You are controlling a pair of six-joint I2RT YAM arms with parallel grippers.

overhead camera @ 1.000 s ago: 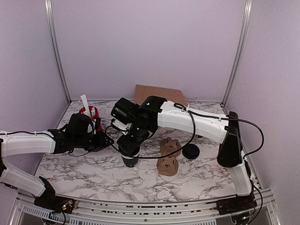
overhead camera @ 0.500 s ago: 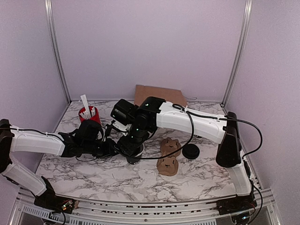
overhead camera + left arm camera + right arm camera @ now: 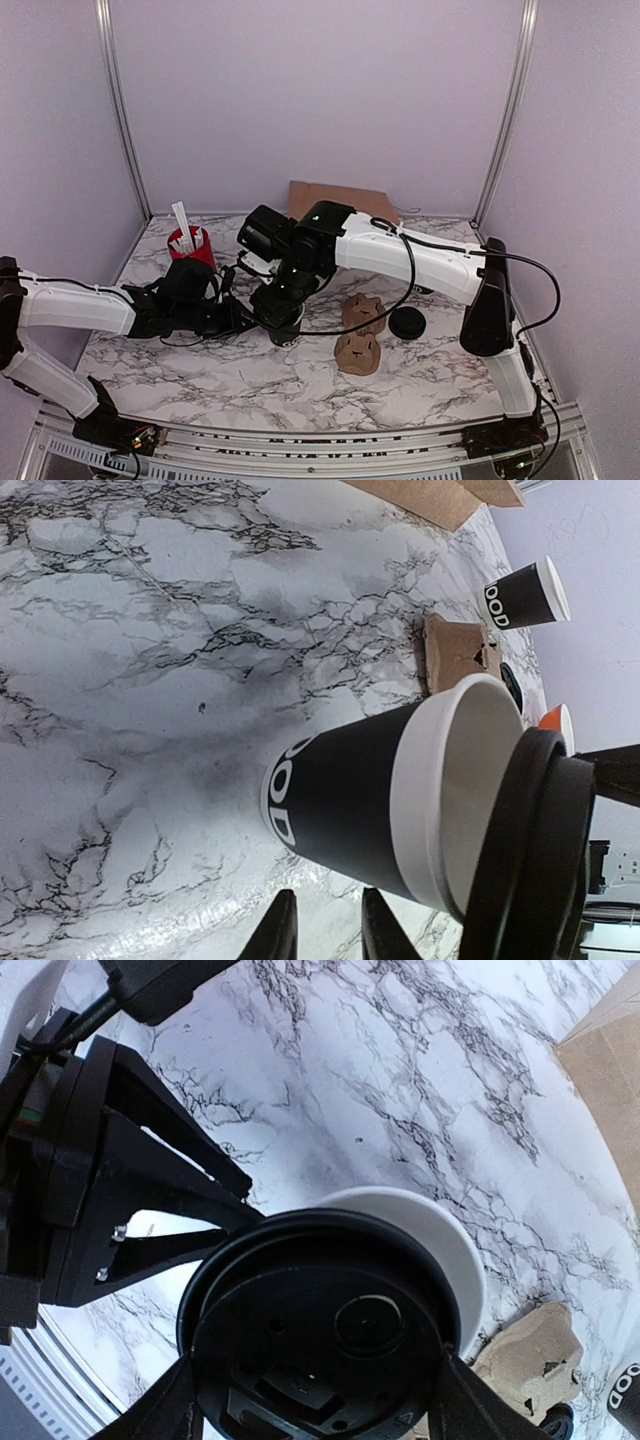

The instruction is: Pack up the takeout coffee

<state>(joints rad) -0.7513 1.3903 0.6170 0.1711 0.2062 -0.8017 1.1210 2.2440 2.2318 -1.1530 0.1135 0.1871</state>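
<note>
Marble tabletop point(image 3: 430, 385), both arms meeting at a black paper cup point(image 3: 340, 800). The cup stands upright near the table's middle, just left of two brown pulp carriers point(image 3: 358, 352). White print low on its side; white rim and inside showing. Right gripper point(image 3: 285, 302) is above it, clamped on a black lid point(image 3: 320, 1350). The lid is tilted and offset over the mouth, not seated, with part of the rim uncovered on one side. Left gripper point(image 3: 328, 912) is low on the cup's left, fingers a narrow gap apart with only marble between them. Its tips are just beside the cup's lower wall; cannot tell if touching. Second lid point(image 3: 407, 322) lies loose, right of the carriers. Red cup point(image 3: 190, 245) with white sticks at far left. Brown cardboard point(image 3: 340, 200) at the far edge. Another black cup point(image 3: 525, 592), open-topped, stands well apart toward the right.
</note>
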